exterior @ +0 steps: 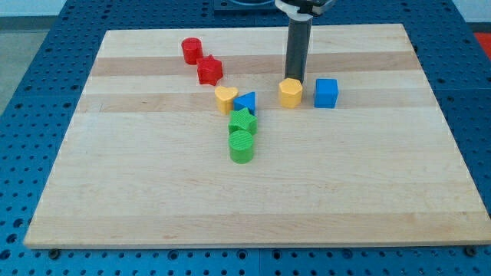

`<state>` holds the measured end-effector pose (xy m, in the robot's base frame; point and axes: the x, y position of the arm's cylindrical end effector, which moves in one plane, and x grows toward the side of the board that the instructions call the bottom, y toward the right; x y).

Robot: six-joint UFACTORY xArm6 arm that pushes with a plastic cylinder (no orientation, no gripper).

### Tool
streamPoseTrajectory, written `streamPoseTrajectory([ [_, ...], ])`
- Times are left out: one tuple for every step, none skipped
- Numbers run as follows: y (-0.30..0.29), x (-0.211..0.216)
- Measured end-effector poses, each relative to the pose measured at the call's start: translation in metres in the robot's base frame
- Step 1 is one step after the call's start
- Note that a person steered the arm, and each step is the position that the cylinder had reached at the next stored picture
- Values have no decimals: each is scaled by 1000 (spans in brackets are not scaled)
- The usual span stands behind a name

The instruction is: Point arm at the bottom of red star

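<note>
The red star (209, 70) lies on the wooden board (153, 192) at the upper left, just below and right of a red cylinder (191, 50). My tip (295, 80) is well to the star's right, right at the top edge of a yellow hexagon block (290, 93). The rod comes down from the view's top.
A blue cube (326, 93) sits right of the yellow hexagon. A yellow heart (225, 99), a blue triangle (245, 103), a green star (242, 121) and a green cylinder (241, 146) cluster below the red star. Blue perforated table surrounds the board.
</note>
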<state>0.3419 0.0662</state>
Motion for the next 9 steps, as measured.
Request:
streamPoseTrajectory([
  [-29,-14],
  [-43,-14],
  [-52,-14],
  [-64,-12],
  [-64,-12],
  [-81,-1],
  [-88,7],
  [-88,7],
  [-96,7],
])
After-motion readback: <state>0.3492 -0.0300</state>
